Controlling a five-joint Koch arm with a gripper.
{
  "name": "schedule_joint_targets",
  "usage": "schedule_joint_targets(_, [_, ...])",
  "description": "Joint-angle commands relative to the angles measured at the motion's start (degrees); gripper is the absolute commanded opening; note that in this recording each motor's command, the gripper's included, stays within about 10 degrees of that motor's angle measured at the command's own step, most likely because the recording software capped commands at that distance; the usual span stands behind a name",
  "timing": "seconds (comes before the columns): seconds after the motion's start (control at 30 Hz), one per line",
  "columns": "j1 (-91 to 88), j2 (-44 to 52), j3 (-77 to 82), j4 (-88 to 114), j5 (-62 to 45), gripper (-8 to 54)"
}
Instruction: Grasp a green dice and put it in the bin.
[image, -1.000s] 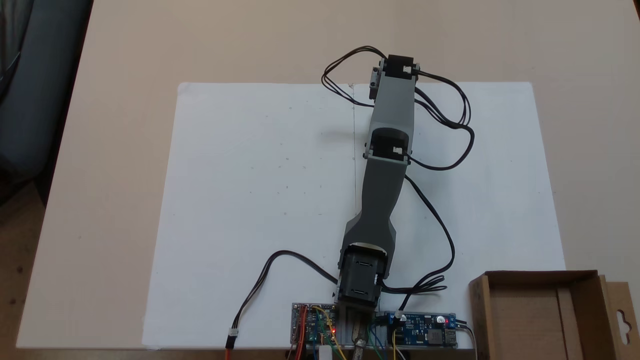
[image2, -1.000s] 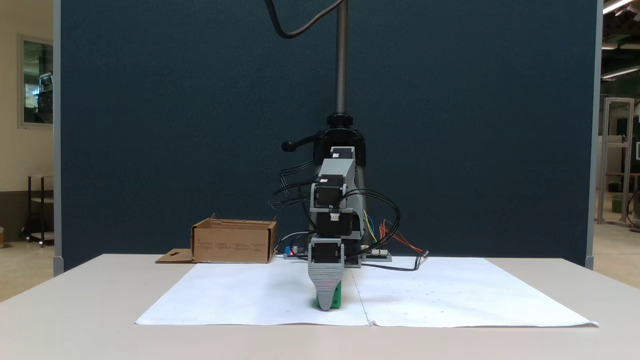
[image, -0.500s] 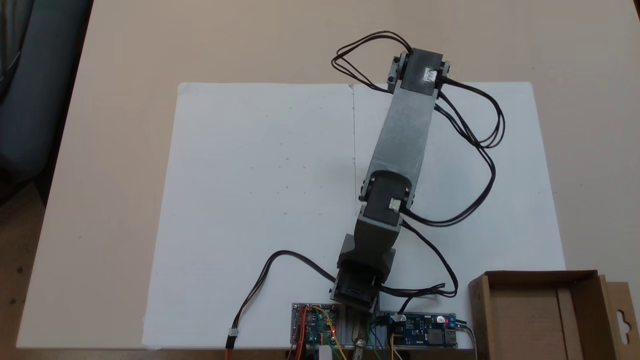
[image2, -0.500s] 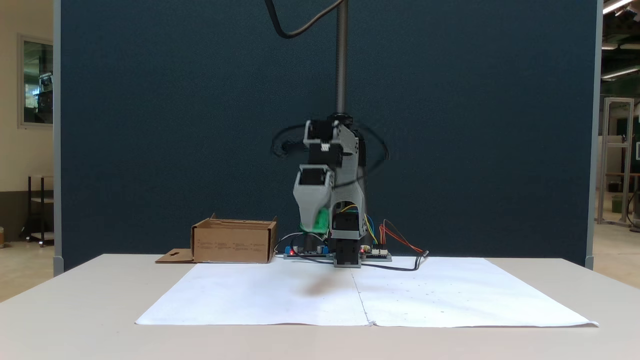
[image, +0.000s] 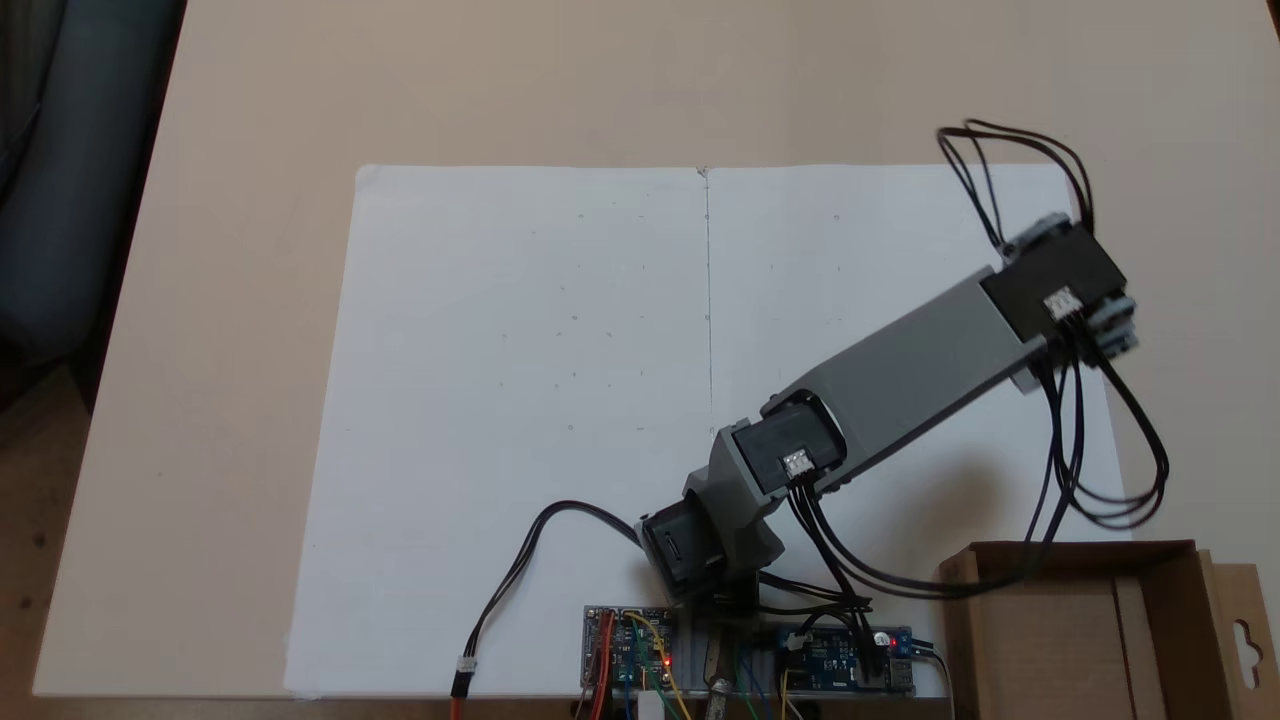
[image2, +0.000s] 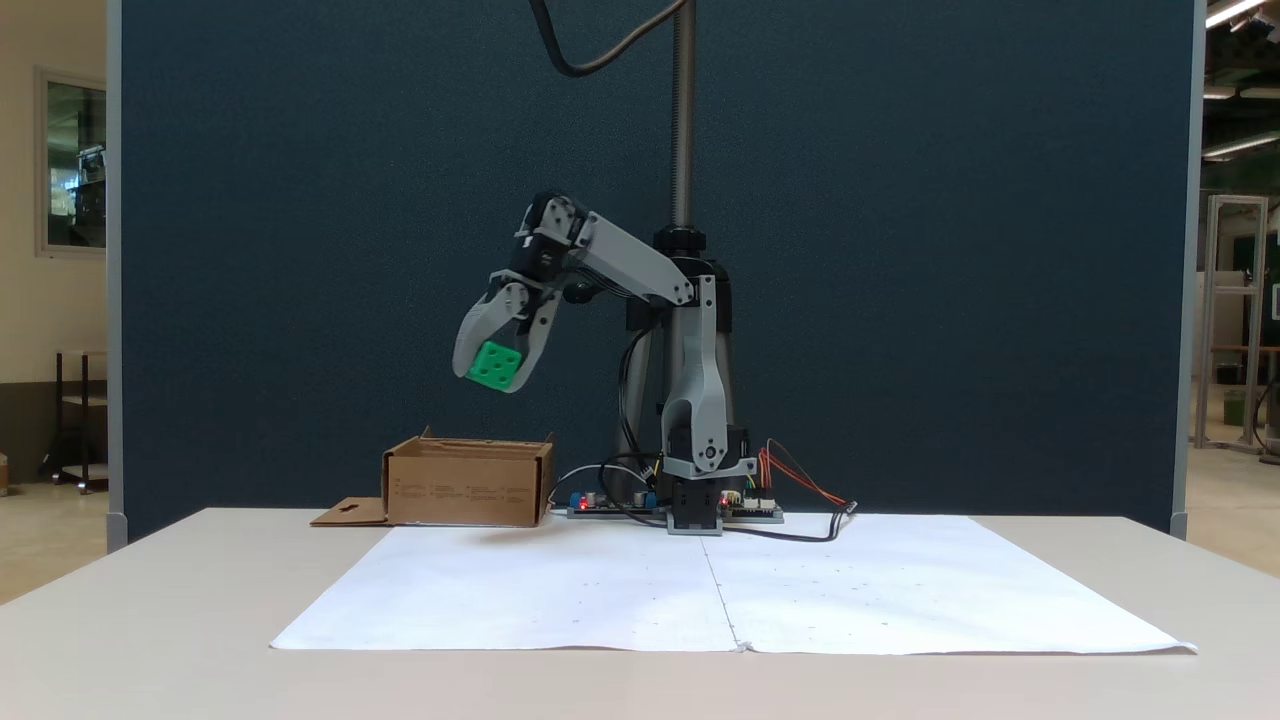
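Swinging away from the paper's centre crease, the arm has lifted the green dice off the sheet within the last second and now carries it toward the box side. In the front-on fixed view, going left to right: the bin sits at middle left on the table's far edge, its flap lying flat to the left of it; the gripper hangs above and slightly right of the bin's middle, its two jaws closed on the dice, which is held clear in the air, well above the box rim; the arm's base stands at centre.

In the top-down fixed view the bin is at the lower right corner, and the arm's wrist end is at right of centre, above it in the frame and not yet over the opening.

I judge the carry is in hand, the grasp done. The next move calls for bringing the dice squarely over the open box, lowering somewhat, then parting the jaws.

A white paper sheet covers the pale table; a dark blue partition stands behind, with an open hall beyond it at both frame edges.
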Motion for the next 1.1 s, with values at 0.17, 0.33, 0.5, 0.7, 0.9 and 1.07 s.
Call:
schedule_joint_targets(0.17, [21.6, 3.2, -3.3, 2.2, -8.3, 12.1])
schedule_joint_targets(0.33, [33.1, 0.0, -3.2, -3.4, -13.4, 12.1])
schedule_joint_targets(0.5, [37.4, -2.6, 0.8, -7.5, -15.6, 12.1])
schedule_joint_targets(0.7, [37.8, -2.5, 9.3, -11.3, -16.0, 12.1])
schedule_joint_targets(0.9, [37.3, -2.5, 12.3, -11.3, -16.0, 31.0])
schedule_joint_targets(1.07, [37.2, -2.5, 12.8, -11.2, -15.9, 47.8])
